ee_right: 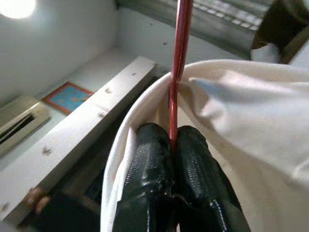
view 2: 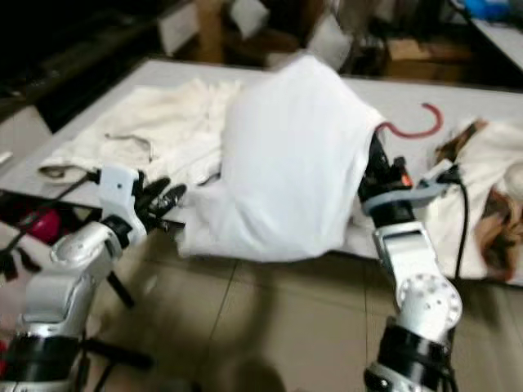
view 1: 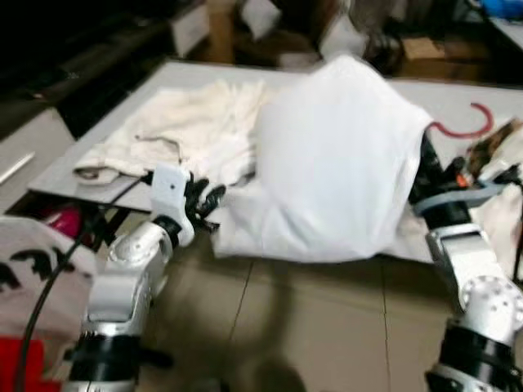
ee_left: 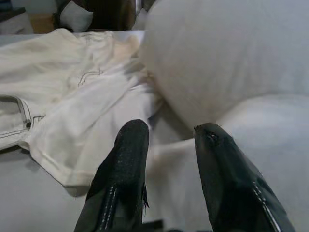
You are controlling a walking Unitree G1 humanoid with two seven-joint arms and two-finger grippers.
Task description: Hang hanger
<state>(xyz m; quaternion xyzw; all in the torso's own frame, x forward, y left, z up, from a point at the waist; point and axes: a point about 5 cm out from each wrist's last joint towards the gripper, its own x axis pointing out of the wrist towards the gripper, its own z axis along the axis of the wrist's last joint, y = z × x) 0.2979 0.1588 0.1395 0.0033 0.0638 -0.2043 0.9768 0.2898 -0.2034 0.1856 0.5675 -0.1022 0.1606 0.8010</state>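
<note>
Right wrist view shows our right gripper (ee_right: 172, 137) clamped on the red hanger (ee_right: 179, 58) inside the white shirt (view 1: 335, 163) raised over the table's (view 1: 458, 102) near edge, while our left gripper (ee_left: 169, 140) hovers open beside its hem.

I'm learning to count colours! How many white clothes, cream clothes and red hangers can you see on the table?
White garment: 1, draped on the hanger the right end effector pinches.
Cream garments: 2, lying flat on the table.
Red hanger: 1.
Total: 4.
</note>
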